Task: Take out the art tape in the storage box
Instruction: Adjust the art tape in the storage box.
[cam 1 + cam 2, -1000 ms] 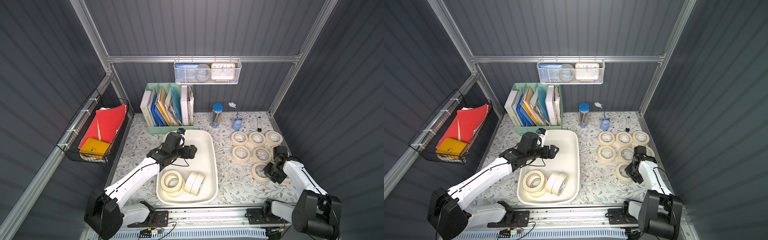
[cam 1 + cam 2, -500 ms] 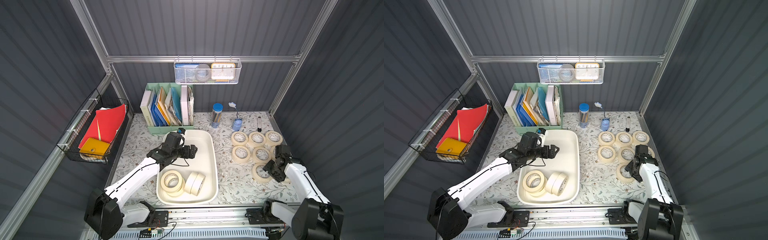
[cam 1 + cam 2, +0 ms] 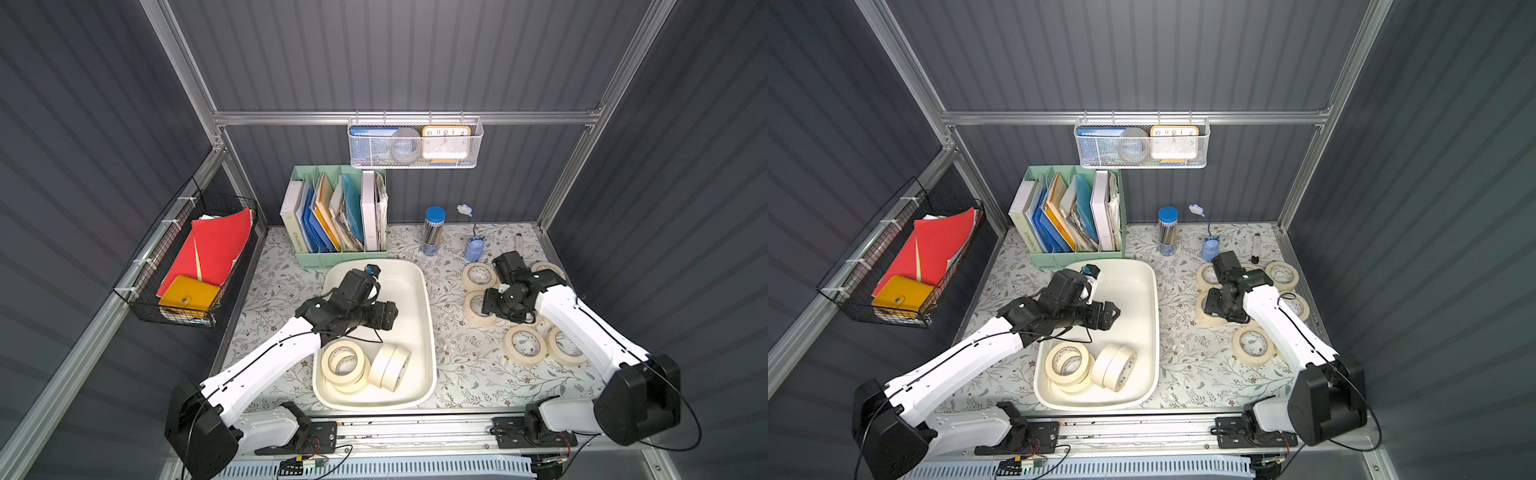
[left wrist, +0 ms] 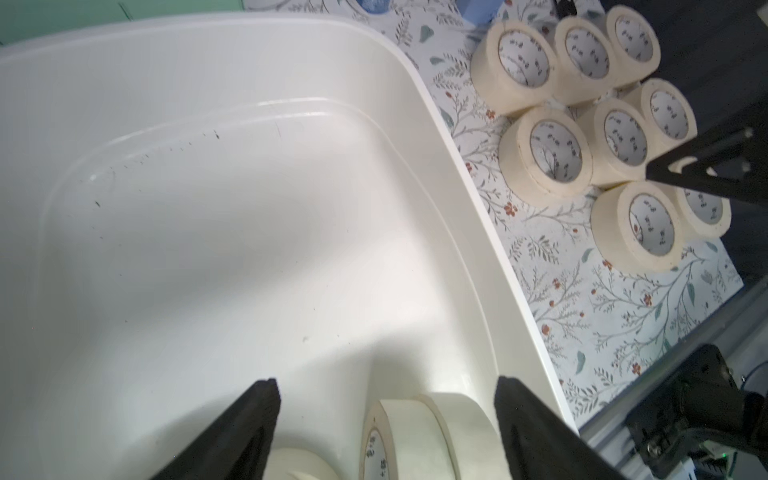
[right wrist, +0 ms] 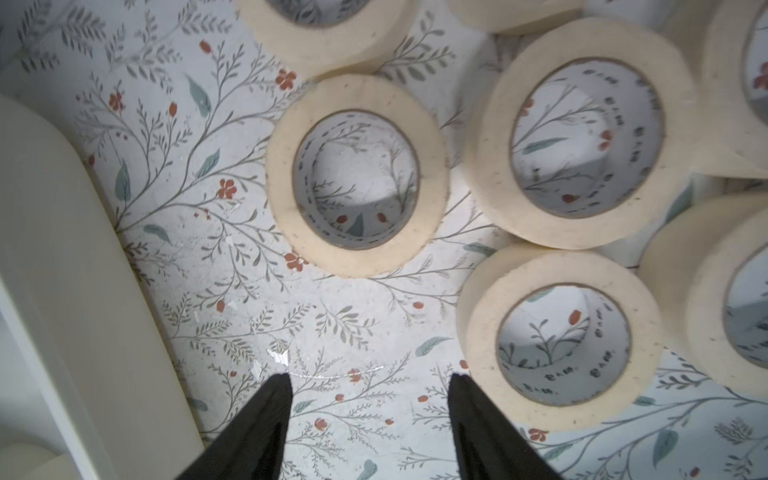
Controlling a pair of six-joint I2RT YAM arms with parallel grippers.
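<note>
Seemingly 4 cream-beige masking-tape rolls (image 3: pixel 384 365) are seen in the shallow cream-white plastic tub (image 3: pixel 407 299); left gripper (image 4: pixel 386 382) and right gripper (image 5: pixel 370 378) are spread, empty

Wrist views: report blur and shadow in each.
Right wrist view: the middle art tape roll is sharp; the storage box rim and the right claw are soft-edged. Left wrist view: a broad soft shadow lies across the storage box floor; the left claw is blurred, dark.
</note>
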